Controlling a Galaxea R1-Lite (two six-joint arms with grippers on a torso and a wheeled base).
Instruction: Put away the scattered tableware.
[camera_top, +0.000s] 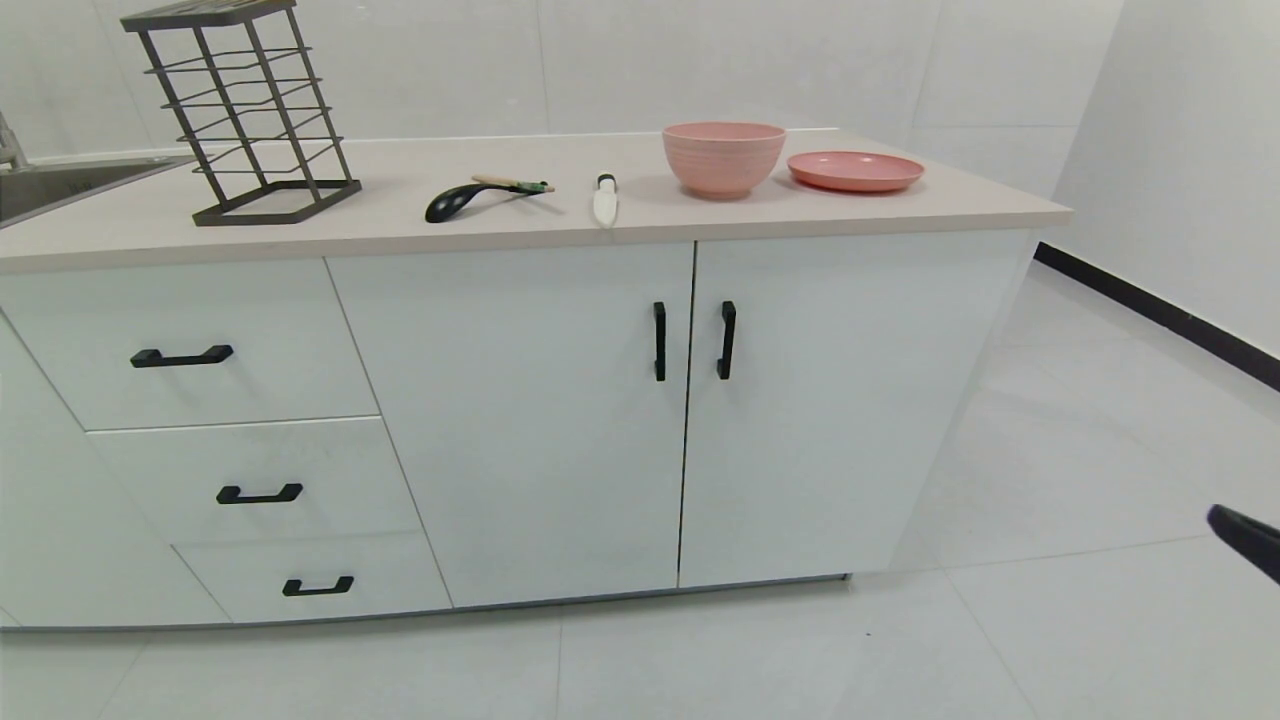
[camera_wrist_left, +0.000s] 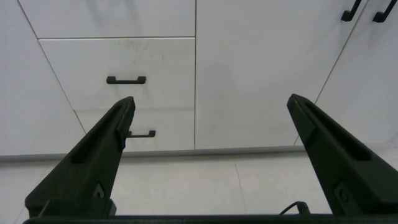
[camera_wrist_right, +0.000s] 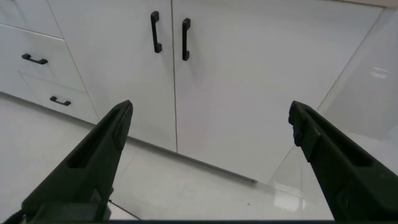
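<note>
Nearest, the left gripper (camera_wrist_left: 211, 102) and the right gripper (camera_wrist_right: 211, 107) are held above countertop height. Both are spread wide and empty, facing the white cabinet (camera_top: 520, 420). The tableware lies beyond and below them on the beige countertop (camera_top: 300, 235). A black wooden-handled spoon (camera_top: 470, 198) and a white slim utensil (camera_top: 605, 200) lie near its front edge. Farther right, a pink ribbed bowl (camera_top: 723, 158) stands beside a pink flat plate (camera_top: 855, 171). A black wire rack (camera_top: 250, 110) stands far left. Open floor lies right of the cabinet.

L gripper (camera_wrist_left: 211, 101), fingers spread wide, R gripper (camera_wrist_right: 211, 106) likewise, both empty
</note>
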